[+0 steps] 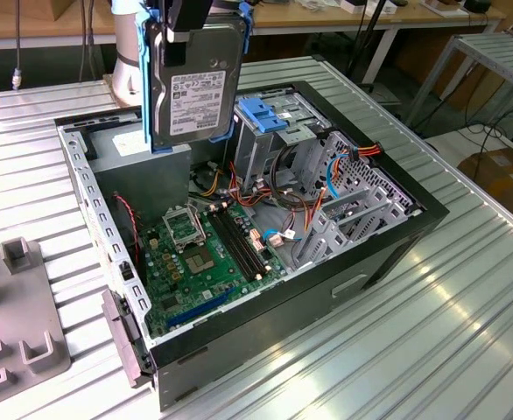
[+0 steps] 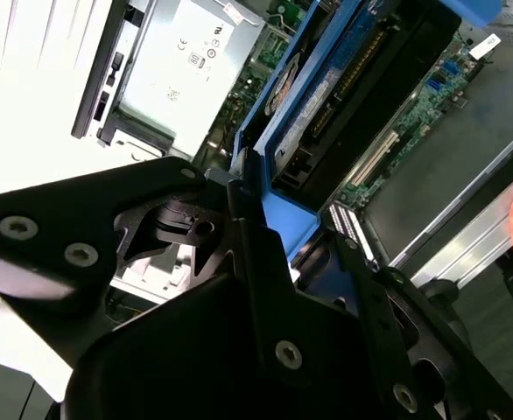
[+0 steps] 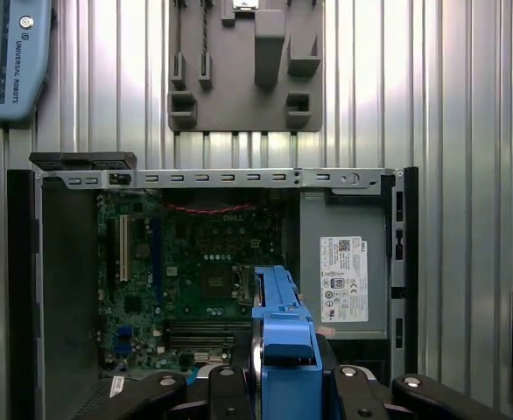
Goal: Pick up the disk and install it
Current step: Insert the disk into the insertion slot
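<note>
Exterior view shows the gripper (image 1: 189, 26) clamped on the top end of the disk (image 1: 195, 92). The disk hangs upright with its label facing the camera. It is held above the open case (image 1: 361, 262), to the exterior view's left of the drive cage (image 1: 270, 122). In the first wrist view its blue rail (image 3: 283, 350) appears edge-on over the motherboard (image 3: 195, 262), with the power supply (image 3: 344, 276) just beside. The case stands on the ribbed desk (image 1: 432, 350), near a grey fixture (image 1: 20, 324).
</note>
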